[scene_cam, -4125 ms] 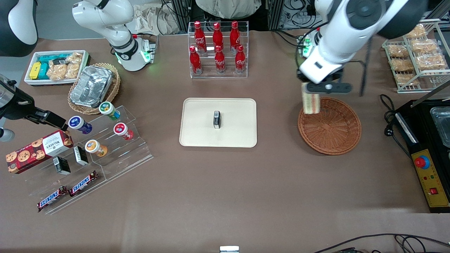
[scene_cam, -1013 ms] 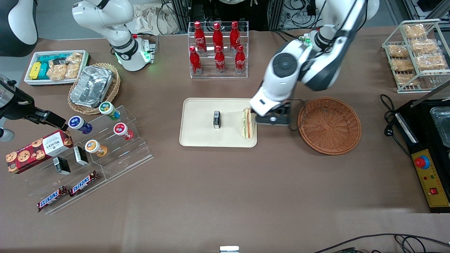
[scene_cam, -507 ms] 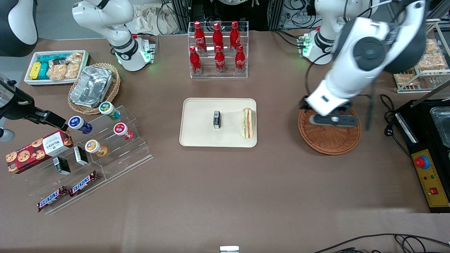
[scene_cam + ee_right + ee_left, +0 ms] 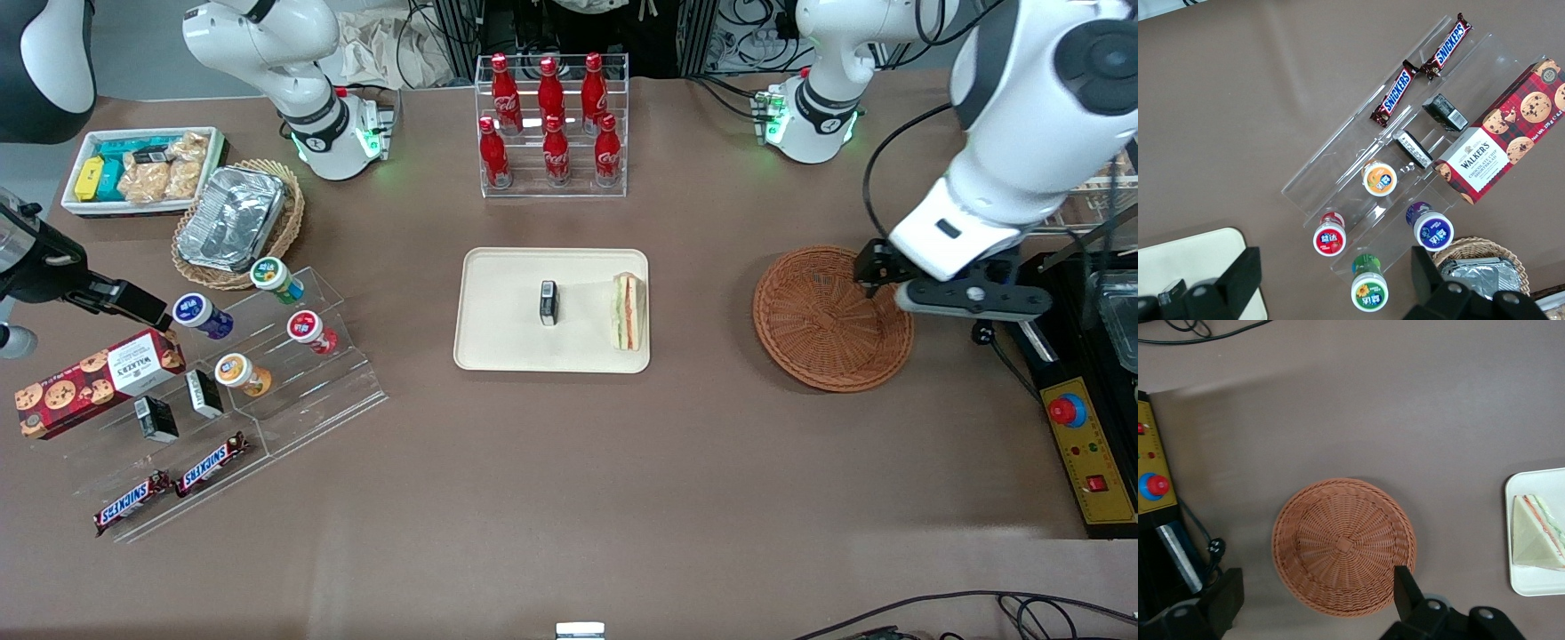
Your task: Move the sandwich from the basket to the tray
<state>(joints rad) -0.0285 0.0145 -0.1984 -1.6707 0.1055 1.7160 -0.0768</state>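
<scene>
Sandwich (image 4: 628, 312) is lying on the tray (image 4: 502, 342), at the tray's edge toward the working arm's end, beside the small black box (image 4: 548, 302). Basket (image 4: 827, 333) is sitting on the worktop (image 4: 569, 462) with nothing in it. Gripper (image 4: 965, 300) is hovering above the basket's rim on the working arm's side, jaws spread wide apart and gripping nothing.

My end effector (image 4: 925, 298) hovers spread over the empty wicker basket (image 4: 833, 318); the sandwich (image 4: 628, 311) lies on the tray (image 4: 507, 311) beside its black box (image 4: 548, 302).
</scene>
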